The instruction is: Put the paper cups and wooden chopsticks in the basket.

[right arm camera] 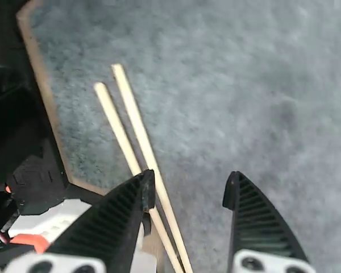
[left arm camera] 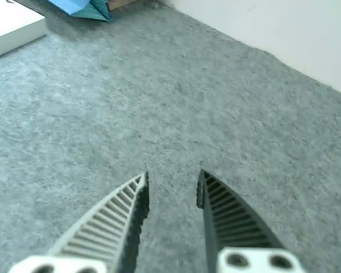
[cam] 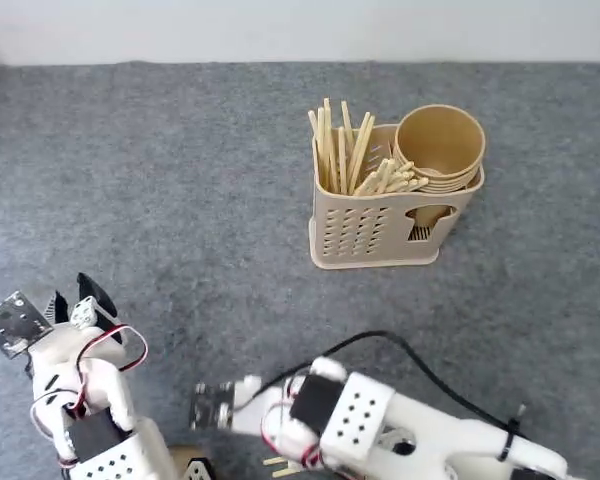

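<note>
Nearest, two loose chopsticks (right arm camera: 128, 133) lie side by side on the grey tabletop (cam: 180, 200), close along its wooden edge (right arm camera: 42, 96). The right pincer (right arm camera: 190, 185) hangs low over them, spread and holding nothing. The sticks pass by one finger's tip and run on between the two. The left pincer (left arm camera: 172, 181), off to the side, is also spread and empty above bare felt. Far back stands the basket (cam: 370, 235), with a bundle of chopsticks (cam: 340, 150) upright in one compartment and stacked cups (cam: 440, 145) in the other.

The risk, I judge, is that closing from here would miss or catch a single stick, and a nudge could roll them over the edge. The right wrist view gives the pair's lay and the edge. In the high view the arm covers most of the pair, yet that view gives the basket and its fill.
</note>
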### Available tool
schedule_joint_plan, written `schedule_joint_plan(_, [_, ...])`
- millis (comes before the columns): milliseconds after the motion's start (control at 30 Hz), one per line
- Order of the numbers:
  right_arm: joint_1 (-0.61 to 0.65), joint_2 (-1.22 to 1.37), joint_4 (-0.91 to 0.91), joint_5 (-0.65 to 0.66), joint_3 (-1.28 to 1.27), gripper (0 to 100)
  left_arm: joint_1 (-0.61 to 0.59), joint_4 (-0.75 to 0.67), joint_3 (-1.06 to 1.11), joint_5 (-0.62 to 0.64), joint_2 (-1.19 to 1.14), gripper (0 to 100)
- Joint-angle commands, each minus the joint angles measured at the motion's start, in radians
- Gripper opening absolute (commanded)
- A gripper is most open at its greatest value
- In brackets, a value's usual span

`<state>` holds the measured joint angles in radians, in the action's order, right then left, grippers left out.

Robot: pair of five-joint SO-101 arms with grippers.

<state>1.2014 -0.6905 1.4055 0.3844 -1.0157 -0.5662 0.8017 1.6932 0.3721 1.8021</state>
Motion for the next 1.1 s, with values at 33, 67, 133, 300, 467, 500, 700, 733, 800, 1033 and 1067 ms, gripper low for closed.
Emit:
schedule_joint_plan(33, [0.108,-0.018,-0.071,0.005,-0.051,21.5,-0.009,-0.028,-0.010,-0.006,0.020,14])
schedule_joint_plan(67, [0.130,-0.018,-0.085,0.005,-0.069,21.5,-0.009,-0.028,-0.010,-0.006,0.020,14])
schedule_joint_plan(133, [0.157,-0.018,-0.122,0.005,-0.097,21.5,-0.011,-0.028,-0.010,-0.006,0.020,14])
schedule_joint_plan(300, [0.193,-0.018,-0.139,0.005,-0.110,21.5,-0.012,-0.028,-0.010,-0.006,0.020,14])
schedule_joint_plan(467, [0.213,-0.007,-0.162,0.005,-0.127,21.2,-0.009,-0.028,-0.010,-0.006,0.020,14])
schedule_joint_plan(500, [0.213,-0.007,-0.188,0.009,-0.146,21.2,-0.009,-0.028,-0.010,-0.006,0.020,14])
schedule_joint_plan(700, [0.208,-0.010,-0.358,0.012,-0.273,21.2,-0.009,-0.028,-0.010,-0.006,0.020,14])
schedule_joint_plan(733, [0.208,-0.008,-0.364,0.012,-0.276,21.2,-0.009,-0.028,-0.010,-0.006,0.020,14])
schedule_joint_plan(800, [0.206,-0.008,-0.367,0.012,-0.279,21.2,-0.009,-0.028,-0.010,-0.006,0.020,14])
schedule_joint_plan(1033, [0.117,-0.008,-0.369,0.011,-0.281,13.8,-0.009,-0.028,-0.010,-0.006,0.020,14])
schedule_joint_plan(1067, [0.101,-0.008,-0.369,0.011,-0.281,9.8,-0.009,-0.028,-0.010,-0.006,0.020,14])
